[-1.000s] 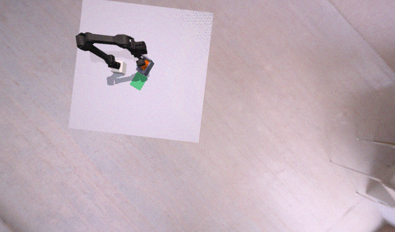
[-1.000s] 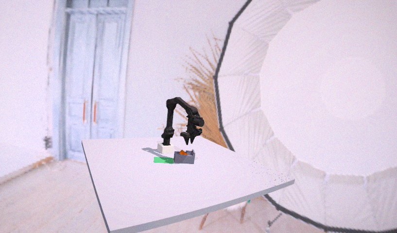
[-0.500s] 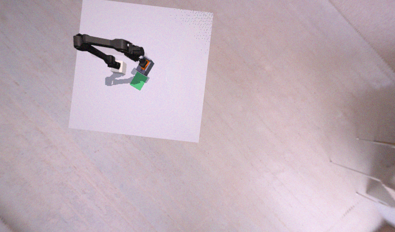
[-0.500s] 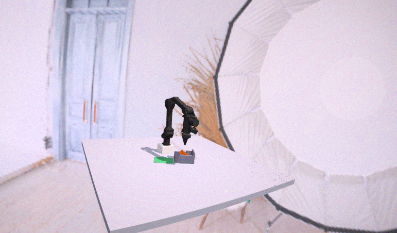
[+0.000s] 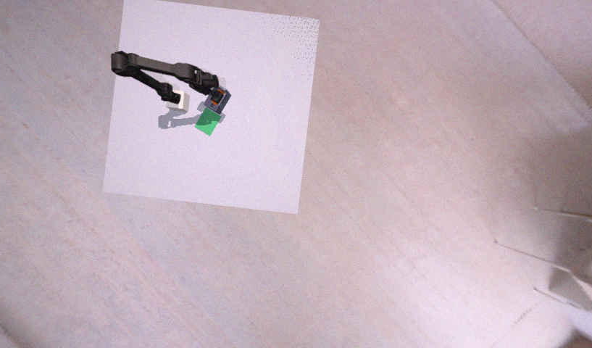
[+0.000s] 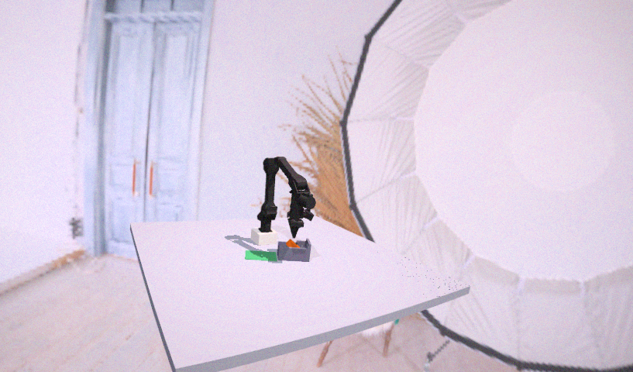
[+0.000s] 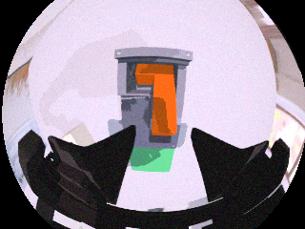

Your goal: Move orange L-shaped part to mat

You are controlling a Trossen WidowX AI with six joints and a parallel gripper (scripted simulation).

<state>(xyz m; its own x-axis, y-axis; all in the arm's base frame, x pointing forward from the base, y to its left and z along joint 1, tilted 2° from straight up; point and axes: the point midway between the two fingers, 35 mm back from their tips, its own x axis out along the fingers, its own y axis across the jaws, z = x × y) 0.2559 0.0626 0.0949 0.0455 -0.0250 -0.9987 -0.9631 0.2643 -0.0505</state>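
Orange L-shaped part [image 5: 221, 91] [image 6: 291, 243] [image 7: 164, 102], tilted in tray [image 5: 225, 103] [image 6: 294, 254] [image 7: 122, 78], straight end raised toward mat [image 5: 209, 123] [image 6: 260, 256] [image 7: 153, 160]

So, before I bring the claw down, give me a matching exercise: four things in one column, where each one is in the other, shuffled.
1. Orange part
2. Green mat
3. Claw
4. White block

A. under the arm's foot
B. tipped up inside the tray
C. open, above the tray
D. flat beside the tray

1-B; 2-D; 3-C; 4-A

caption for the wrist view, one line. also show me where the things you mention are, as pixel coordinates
Open gripper [image 5: 217, 96] [image 6: 294, 236] [image 7: 164, 130] above the orange L-shaped part [image 5: 214, 102] [image 6: 292, 244] [image 7: 164, 102] in its grey tray [image 5: 224, 102] [image 6: 294, 254] [image 7: 122, 78], green mat [image 5: 208, 125] [image 6: 260, 256] [image 7: 159, 164] beyond the fingertips.
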